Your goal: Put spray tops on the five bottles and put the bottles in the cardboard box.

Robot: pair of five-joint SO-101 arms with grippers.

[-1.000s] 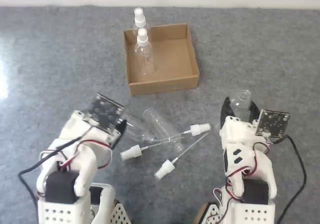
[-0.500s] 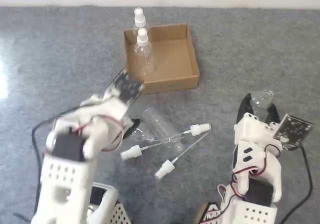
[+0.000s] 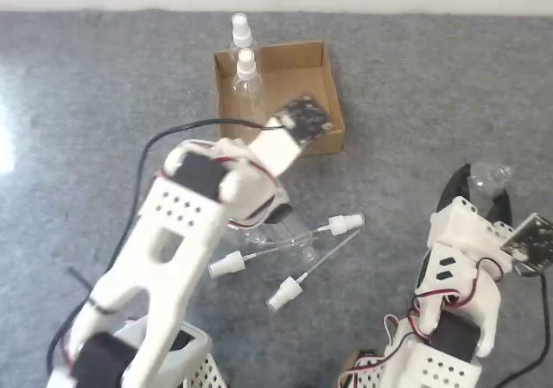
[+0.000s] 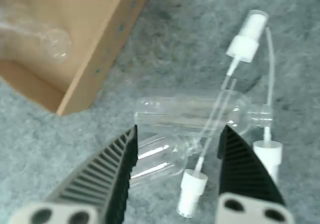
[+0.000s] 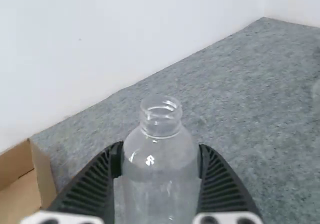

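Two clear bottles without tops lie side by side on the grey carpet (image 3: 104,103), the upper one (image 4: 200,113) and the lower one (image 4: 155,160). My left gripper (image 4: 177,151) hangs open just above them, its jaws astride the pair. Three loose spray tops with long tubes lie around them (image 3: 346,225) (image 3: 226,265) (image 3: 285,295). At the right, my right gripper (image 3: 478,189) is shut on a third topless bottle (image 5: 160,149), held upright. A bottle with a spray top (image 3: 248,85) stands in the cardboard box (image 3: 298,142); another (image 3: 240,29) stands at its far left corner.
The left arm's white body (image 3: 190,232) stretches across the middle of the table and covers part of the lying bottles. A white wall (image 5: 100,44) runs along the far edge of the carpet. Open carpet lies right of the box.
The left arm has swung forward and to the right, from the near left to over the lying bottles. The right arm has carried its bottle to the right.
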